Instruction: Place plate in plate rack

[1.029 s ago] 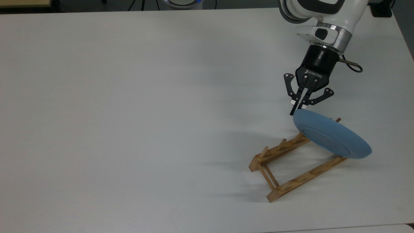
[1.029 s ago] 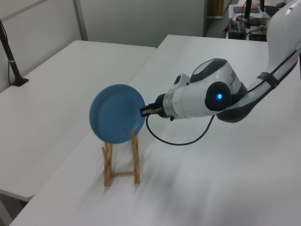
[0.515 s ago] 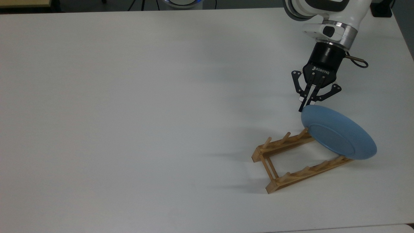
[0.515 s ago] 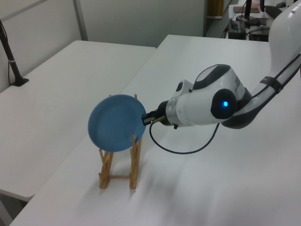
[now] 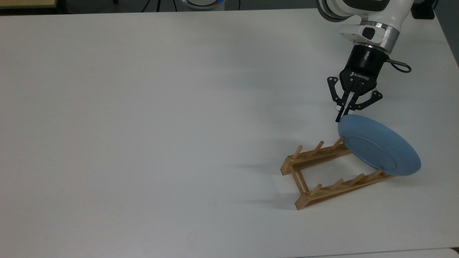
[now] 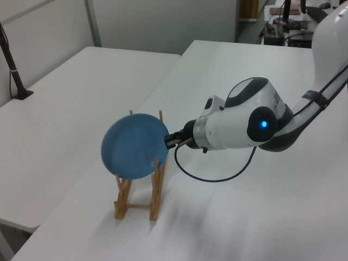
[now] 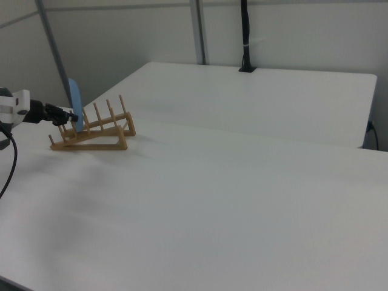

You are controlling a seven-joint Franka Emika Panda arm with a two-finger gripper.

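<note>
The light-blue plate stands on edge, leaning, in the end of the wooden plate rack at the top view's right. My gripper is shut on the plate's upper rim, coming in from above-right in the top view. In the left view the plate sits between the upright pegs of the plate rack, with the gripper at its right edge. The right view shows the plate edge-on in the plate rack, with the gripper on it.
The rack rests on a wide white table, close to the top view's right and lower edges. A second white table lies across a gap at the left view's left, with a black pole on it. The arm's cable hangs low.
The gripper and plate have shifted toward the top view's right and lower into the rack. The rack has turned and slid slightly, its rails now lying flatter across the top view.
</note>
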